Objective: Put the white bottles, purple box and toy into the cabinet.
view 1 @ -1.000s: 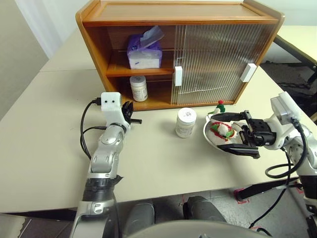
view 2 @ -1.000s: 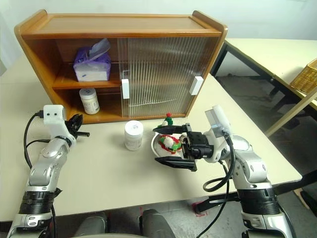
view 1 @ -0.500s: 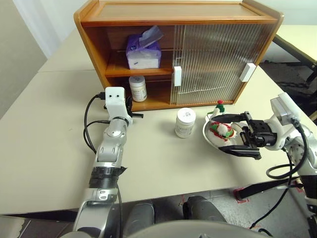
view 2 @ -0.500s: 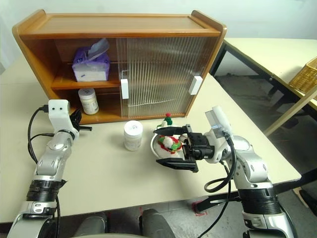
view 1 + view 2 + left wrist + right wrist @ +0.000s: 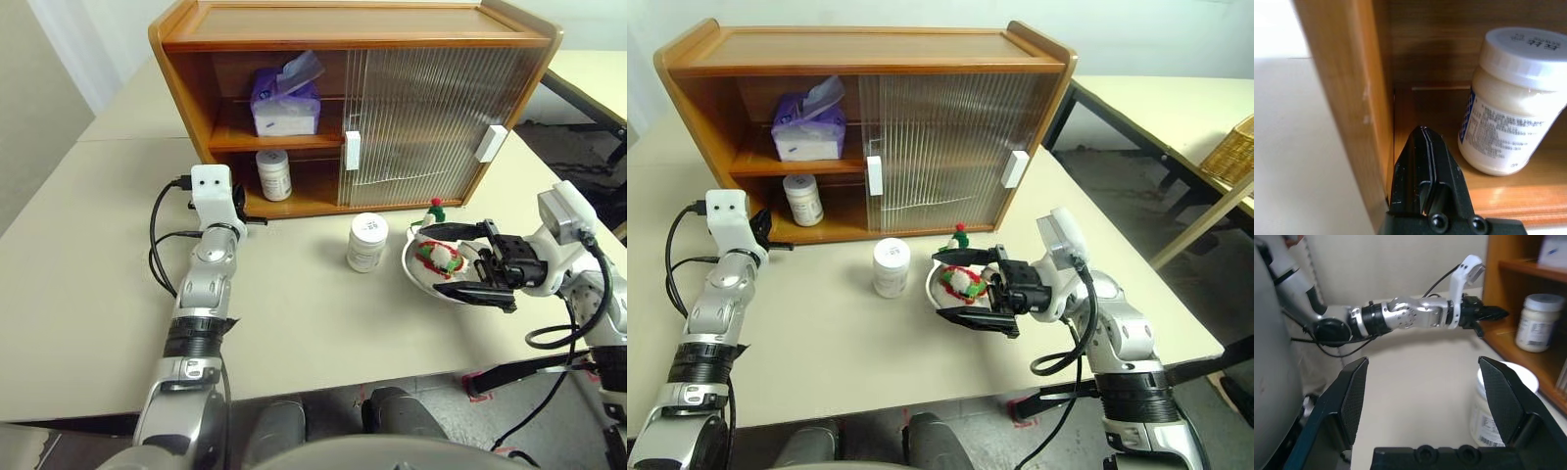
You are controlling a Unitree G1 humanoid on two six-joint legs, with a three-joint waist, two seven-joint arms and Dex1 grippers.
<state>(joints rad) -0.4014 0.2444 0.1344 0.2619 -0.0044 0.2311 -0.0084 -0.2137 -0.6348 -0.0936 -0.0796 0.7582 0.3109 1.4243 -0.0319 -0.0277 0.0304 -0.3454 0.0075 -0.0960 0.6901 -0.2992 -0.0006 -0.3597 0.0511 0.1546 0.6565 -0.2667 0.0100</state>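
- Pointing level at the cabinet's (image 5: 353, 108) open left side, the left claw (image 5: 257, 221) has its two black fingers pressed together and holds nothing; its tip sits at the lower shelf's front edge, beside the left wall.
- Just past that claw, inside on the lower shelf, stands one bottle (image 5: 1513, 103), upright, lid on, apart from the fingers.
- Above it, on the upper shelf, lies the box (image 5: 285, 101) with tissue sticking out of its top.
- The ribbed doors (image 5: 421, 122) cover the cabinet's right part; their two white handles (image 5: 352, 150) face the front.
- The right claw (image 5: 468, 259) is spread wide and empty, pointing across the tabletop (image 5: 88, 255) toward the robot's left.
- Its fingers (image 5: 443, 230) are over a bowl (image 5: 421, 275); whether they touch it I cannot tell.
- The toy (image 5: 438, 257) lies in the bowl, beneath that claw's spread fingers.
- Beyond the bowl, further to the robot's left, a second bottle (image 5: 367, 242) stands on the tabletop in front of the cabinet, between the two claws.
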